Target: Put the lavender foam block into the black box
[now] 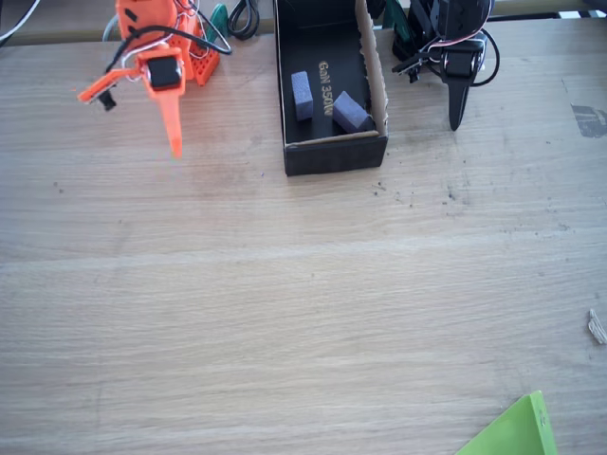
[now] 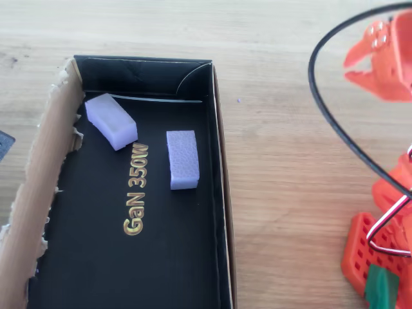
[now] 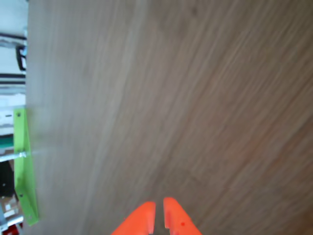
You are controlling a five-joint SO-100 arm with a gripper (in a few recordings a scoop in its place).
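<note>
Lavender foam block [image 2: 182, 159] lies inside the black box [image 2: 219, 193], frame centre — orange gripper [image 3: 159, 215] narrowed nearly closed, empty, over bare table [image 3: 195, 98].

Matte foam block [image 2: 182, 159] in black cardboard box [image 2: 220, 193], raw torn brown edge; grained wood worktop [image 1: 285, 313]; orange plastic gripper [image 3: 159, 218].
</note>
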